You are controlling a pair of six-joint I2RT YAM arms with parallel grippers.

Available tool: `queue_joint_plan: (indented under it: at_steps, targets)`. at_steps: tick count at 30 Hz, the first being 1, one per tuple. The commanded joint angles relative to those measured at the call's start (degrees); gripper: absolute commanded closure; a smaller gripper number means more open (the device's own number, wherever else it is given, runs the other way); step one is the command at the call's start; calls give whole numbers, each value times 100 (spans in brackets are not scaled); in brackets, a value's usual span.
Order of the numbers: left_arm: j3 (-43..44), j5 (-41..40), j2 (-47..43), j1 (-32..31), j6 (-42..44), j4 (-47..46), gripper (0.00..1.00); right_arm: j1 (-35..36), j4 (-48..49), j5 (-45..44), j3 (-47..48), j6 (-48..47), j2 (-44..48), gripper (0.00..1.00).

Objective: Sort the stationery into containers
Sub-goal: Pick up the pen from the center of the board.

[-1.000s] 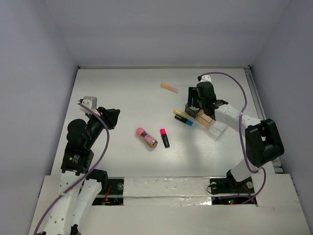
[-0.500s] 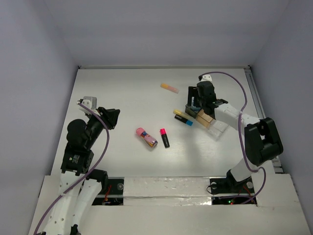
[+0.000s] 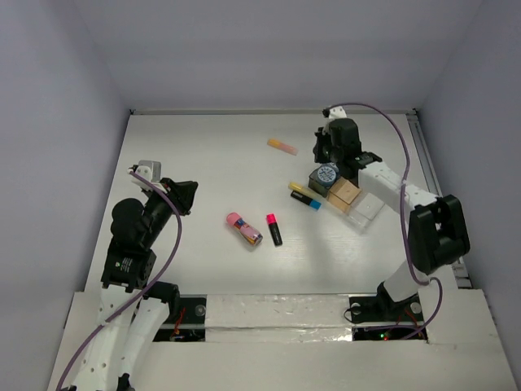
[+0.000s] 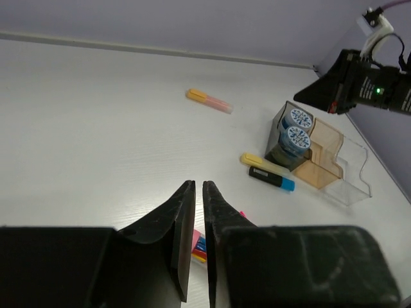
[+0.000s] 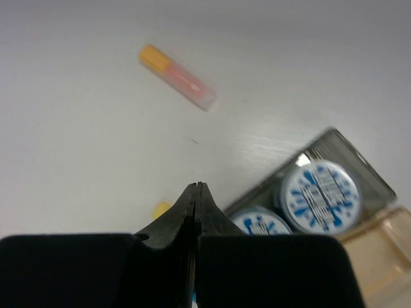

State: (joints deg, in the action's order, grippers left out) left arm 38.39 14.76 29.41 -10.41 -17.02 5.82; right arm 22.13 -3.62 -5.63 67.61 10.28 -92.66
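Soft, even light fills all views, leaving the white tabletop bright with only faint, short shadows. The right wrist view is smeared with blur, the pale orange marker fuzzy. The left claw shows as near-black, detail lost.

I see white smooth tabletop below me. Pale lilac walls past far edge, both sides. Metal rail along right edge. White taped strip along near edge.
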Motion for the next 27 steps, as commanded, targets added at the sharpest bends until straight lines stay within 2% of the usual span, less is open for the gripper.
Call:
queue_joint_plan:
  at_steps: [1,4,7,8,10,11,15,19,27]
  targets:
    - [195,-87,-32,13,23,-231,92,-16,38,1151,786,-369,-523,100]
    - [186,-70,12,13,5,-231,100,-16,-288,1476,1691,-544,-1270,100]
    - [195,-123,-40,13,14,-213,100,-16,-612,1565,2649,-615,-2105,97]
    - [204,-158,-14,13,14,-213,100,-16,-640,1565,3000,-580,-2107,85]
    - [212,-114,3,13,14,-213,100,-16,-553,1582,3265,-528,-2738,63]
    - [204,-71,-14,13,5,-213,100,-16,-587,1626,3441,-519,-2896,42]
    - [204,-53,30,13,14,-240,100,-16,-1472,1864,5063,-633,-3871,25]
    - [204,-35,-23,-39,23,-231,100,-16,-2300,1846,6313,-835,-4804,20]
    - [212,-26,21,-40,14,-248,100,98,-2503,1855,6484,-958,-5349,17]
